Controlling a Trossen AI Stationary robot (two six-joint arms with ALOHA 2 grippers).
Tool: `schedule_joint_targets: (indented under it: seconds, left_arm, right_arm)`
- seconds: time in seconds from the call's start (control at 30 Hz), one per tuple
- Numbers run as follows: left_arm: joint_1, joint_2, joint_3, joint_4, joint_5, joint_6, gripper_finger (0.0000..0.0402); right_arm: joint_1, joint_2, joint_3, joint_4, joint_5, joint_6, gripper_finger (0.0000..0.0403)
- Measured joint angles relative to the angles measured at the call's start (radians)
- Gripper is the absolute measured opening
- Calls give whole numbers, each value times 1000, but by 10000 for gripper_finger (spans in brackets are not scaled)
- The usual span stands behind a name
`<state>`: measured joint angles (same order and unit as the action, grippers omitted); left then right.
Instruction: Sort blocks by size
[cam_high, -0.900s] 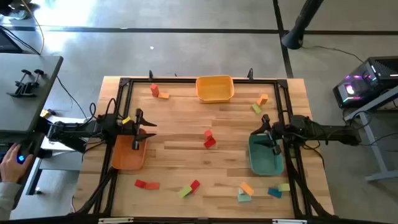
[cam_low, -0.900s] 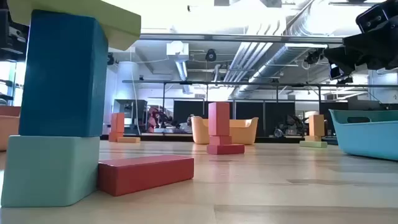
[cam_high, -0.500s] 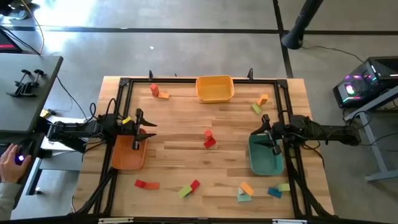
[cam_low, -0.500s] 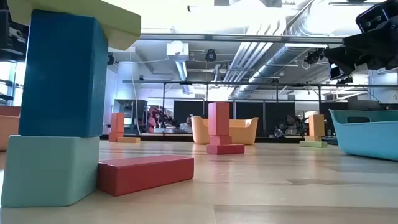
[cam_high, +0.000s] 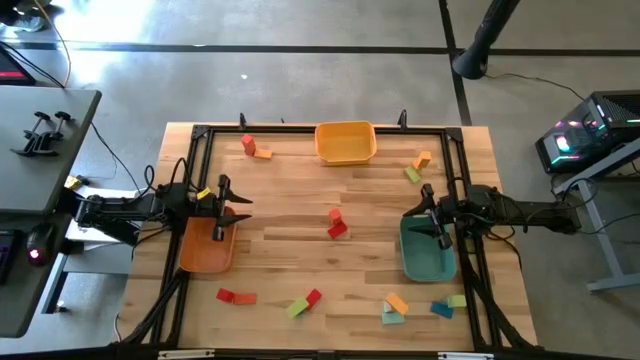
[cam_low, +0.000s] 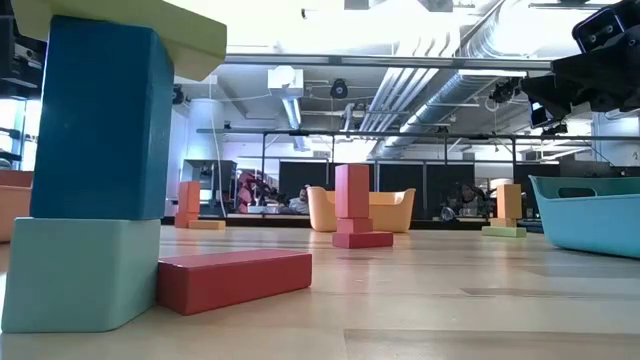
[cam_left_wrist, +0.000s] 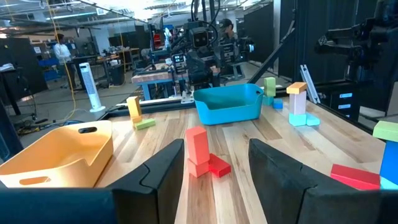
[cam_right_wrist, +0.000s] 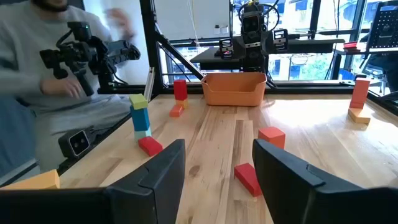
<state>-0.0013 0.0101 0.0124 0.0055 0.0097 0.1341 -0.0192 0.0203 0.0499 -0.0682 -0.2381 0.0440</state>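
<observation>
Both arms hover at the desk's (cam_high: 300, 215) sides — the left gripper (cam_high: 228, 209) above the orange tray (cam_high: 205, 250), the right gripper (cam_high: 432, 215) above the teal tray (cam_high: 427, 255), each with fingers parted and empty. The blocks lie scattered across the desk — a red pair (cam_high: 336, 223) at its middle, others near the edges.

Bright light falls from ceiling lamps (cam_low: 400, 20) and makes a white glare high in the low view. The desk (cam_high: 300, 230) is evenly lit with soft, small shadows. A person's hand (cam_right_wrist: 121, 22) looks blurred.
</observation>
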Motion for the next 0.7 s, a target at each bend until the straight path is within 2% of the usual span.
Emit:
schedule_joint_targets:
  seconds: [0.7]
  left_arm:
    - [0, 0, 0, 9, 1, -2, 165]
  right_arm:
    - [0, 0, 0, 0, 0, 0, 184]
